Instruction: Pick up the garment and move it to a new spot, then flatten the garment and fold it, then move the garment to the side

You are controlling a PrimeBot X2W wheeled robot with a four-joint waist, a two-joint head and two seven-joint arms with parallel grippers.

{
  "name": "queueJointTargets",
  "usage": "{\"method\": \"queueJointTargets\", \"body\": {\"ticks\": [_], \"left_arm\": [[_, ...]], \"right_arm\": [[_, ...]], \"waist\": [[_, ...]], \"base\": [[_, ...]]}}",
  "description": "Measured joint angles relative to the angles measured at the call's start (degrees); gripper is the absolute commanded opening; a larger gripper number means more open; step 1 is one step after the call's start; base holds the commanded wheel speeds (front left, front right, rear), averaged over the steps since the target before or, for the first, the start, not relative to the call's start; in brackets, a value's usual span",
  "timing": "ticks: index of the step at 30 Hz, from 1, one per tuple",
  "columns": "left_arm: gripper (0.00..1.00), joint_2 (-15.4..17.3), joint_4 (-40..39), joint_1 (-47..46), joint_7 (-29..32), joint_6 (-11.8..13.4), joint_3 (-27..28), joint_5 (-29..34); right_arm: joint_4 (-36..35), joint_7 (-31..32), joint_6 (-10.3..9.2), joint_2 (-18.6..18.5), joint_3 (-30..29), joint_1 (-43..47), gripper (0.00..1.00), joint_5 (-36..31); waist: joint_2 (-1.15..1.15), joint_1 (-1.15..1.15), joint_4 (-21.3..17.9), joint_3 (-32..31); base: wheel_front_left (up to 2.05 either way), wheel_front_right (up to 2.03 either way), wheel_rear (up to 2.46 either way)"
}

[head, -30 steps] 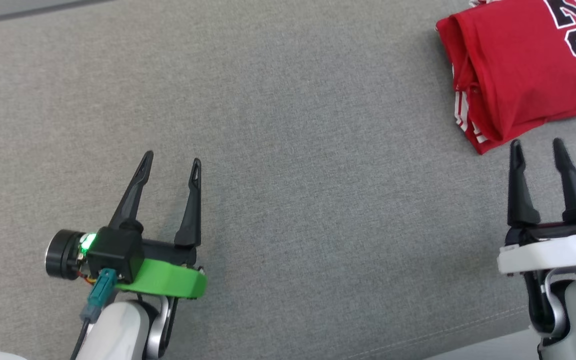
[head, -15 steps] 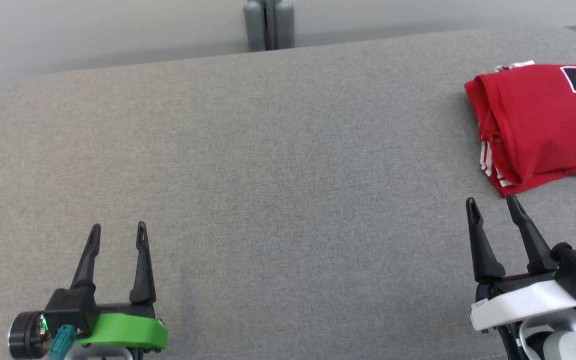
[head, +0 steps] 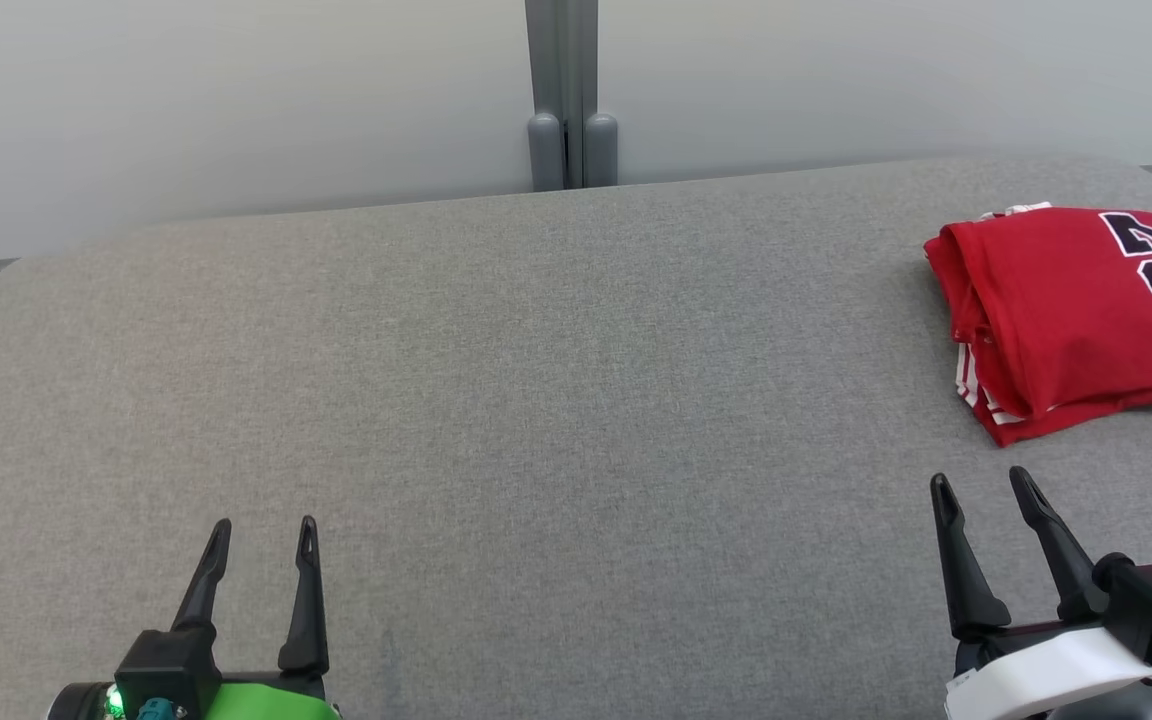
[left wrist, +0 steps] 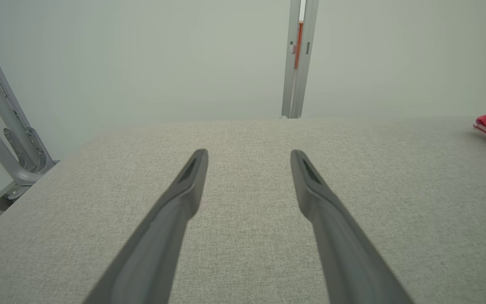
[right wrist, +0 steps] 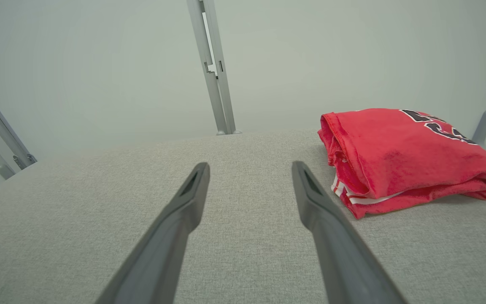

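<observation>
Head camera has tilted up since the earlier frames, bringing the bench's (head: pixel 576 400) far edge, the pale wall (head: pixel 236 100) and a grey post (head: pixel 563 90) into view; the garment's place on the bench appears unchanged. Red garment (head: pixel 1066 320), folded, dark lettering uppermost and white stripes at its folded side, lies by the bench's far right corner, against the right edge. Left gripper (head: pixel 266 524) at the near left, fingers spread, grasping nothing. Right gripper (head: pixel 979 477) at the near right, fingers likewise spread and empty, near the garment but clear of it.
</observation>
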Motion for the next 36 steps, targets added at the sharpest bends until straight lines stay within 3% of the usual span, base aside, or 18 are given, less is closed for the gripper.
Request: {"method": "queueJointTargets", "body": {"ticks": [26, 27, 32, 36], "left_arm": [[1.00, 0.07, 2.56, 0.44, -0.11, 0.00, 0.09, -0.58], [0.00, 0.01, 2.48, 0.39, -0.11, -0.01, 0.11, -0.58], [0.00, -0.85, 4.63, 0.70, 0.13, -0.02, -0.35, -0.80], [0.00, -1.31, 4.77, 0.69, 1.15, -0.60, 0.23, -4.72]], "right_arm": [[-1.35, 0.94, 0.00, 0.63, -0.69, 1.82, 1.00, -1.12], [-1.35, 0.94, 0.00, 0.66, -0.74, 1.82, 0.00, -1.11], [1.00, 0.98, 0.01, 0.90, -0.46, 1.94, 0.00, -0.82], [2.00, 1.16, 0.01, 0.87, -0.40, 1.88, 0.00, 3.66]], "waist": [[0.00, 0.00, -0.07, -0.46], [0.00, 0.00, -0.05, -0.39], [0.00, 0.00, -0.04, -0.36], [0.00, 0.00, -0.02, -0.39]], "base": [[0.00, 0.00, 0.00], [0.00, 0.00, 0.00], [0.00, 0.00, 0.00], [0.00, 0.00, 0.00]]}}
